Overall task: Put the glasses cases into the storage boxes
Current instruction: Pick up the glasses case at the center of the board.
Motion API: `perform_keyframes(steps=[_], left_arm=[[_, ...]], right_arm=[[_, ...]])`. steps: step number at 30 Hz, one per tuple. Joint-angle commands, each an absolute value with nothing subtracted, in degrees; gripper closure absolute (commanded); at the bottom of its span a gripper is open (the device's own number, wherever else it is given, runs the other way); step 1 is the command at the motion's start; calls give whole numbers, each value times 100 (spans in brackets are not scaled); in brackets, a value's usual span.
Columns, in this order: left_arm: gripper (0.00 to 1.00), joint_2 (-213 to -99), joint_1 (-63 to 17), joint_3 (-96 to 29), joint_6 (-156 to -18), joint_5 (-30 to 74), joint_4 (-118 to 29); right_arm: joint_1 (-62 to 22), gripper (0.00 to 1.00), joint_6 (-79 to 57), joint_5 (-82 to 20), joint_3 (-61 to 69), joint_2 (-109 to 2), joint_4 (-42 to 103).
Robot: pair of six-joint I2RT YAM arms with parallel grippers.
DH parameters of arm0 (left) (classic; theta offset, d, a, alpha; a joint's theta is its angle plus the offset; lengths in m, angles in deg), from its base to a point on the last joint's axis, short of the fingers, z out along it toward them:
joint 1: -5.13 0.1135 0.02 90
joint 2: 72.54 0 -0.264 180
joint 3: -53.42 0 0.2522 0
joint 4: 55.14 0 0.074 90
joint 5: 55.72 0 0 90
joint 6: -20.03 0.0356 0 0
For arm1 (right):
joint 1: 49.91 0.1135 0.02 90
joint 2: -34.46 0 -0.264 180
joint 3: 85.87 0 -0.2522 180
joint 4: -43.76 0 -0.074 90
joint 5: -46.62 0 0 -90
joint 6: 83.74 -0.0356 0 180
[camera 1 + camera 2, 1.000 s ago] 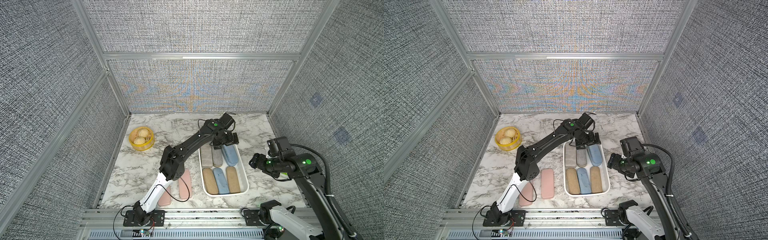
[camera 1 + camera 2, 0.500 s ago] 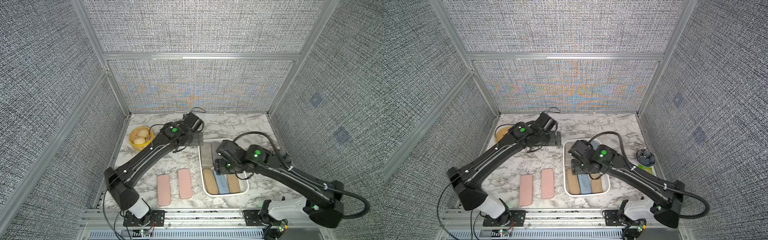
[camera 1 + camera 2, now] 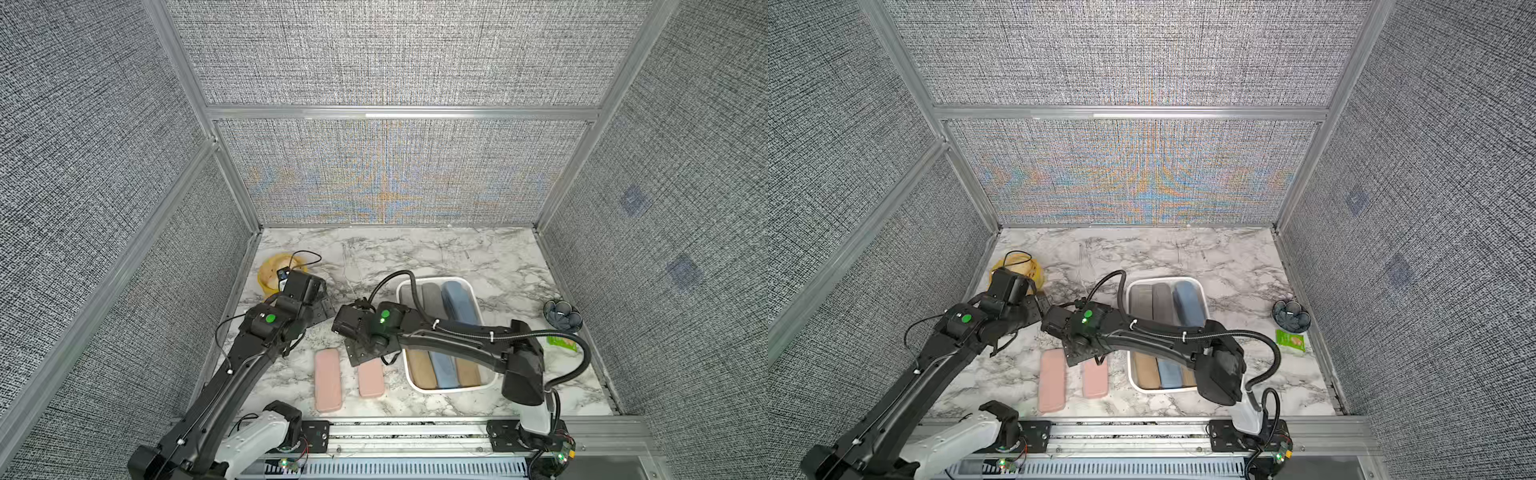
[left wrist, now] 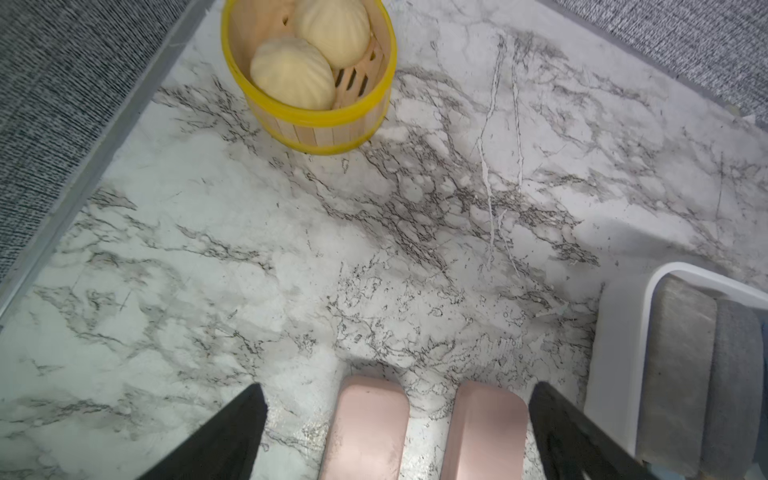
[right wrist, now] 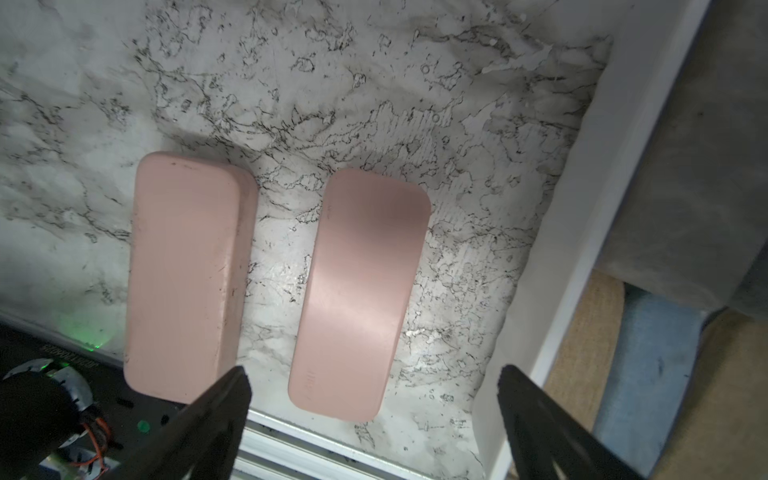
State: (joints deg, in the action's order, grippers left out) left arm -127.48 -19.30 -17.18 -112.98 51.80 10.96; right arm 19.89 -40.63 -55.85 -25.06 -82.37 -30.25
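Along the front edge of the tabletop, left of the storage box (image 3: 434,279), we list two pink glasses cases not yet stowed: the box-side pink case (image 3: 370,376) and the outer pink case (image 3: 328,380). They lie side by side, near each other but apart.

Long axis: both run from front edge toward back edge, parallel to the box's long side.

Stowed: we count six cases in the box, in two rows of three. Grey, grey and blue lie toward the back edge; tan, blue and tan lie toward the front.

Right jaws: spread wide, empty, hovering above the box-side pink case. In the right wrist view that case (image 5: 359,291) lies between the two tips, which stand across its width.

Left jaws: spread wide, empty, set back toward the steamer basket (image 4: 316,129) near the left edge. Both pink cases show ahead of them in the left wrist view.

Judgement: the right arm (image 3: 457,347) is nearer. We expect a straight descent, the jaws closing on the case's long sides, then a short carry over the rim. Little bare floor shows in the box.
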Motion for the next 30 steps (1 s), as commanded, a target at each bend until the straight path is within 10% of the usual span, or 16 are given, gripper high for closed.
perform_keyframes(steps=[1,30], left_arm=[[1,-12518,-1858,-1576,-11013,5227,785],[1,-12942,-1230,-733,-12175,5112,2024]], right_arm=[[1892,5,-3997,-5139,-2676,-8521,-3152],[1550,14,-3830,-3859,-3370,-9983,-3568]])
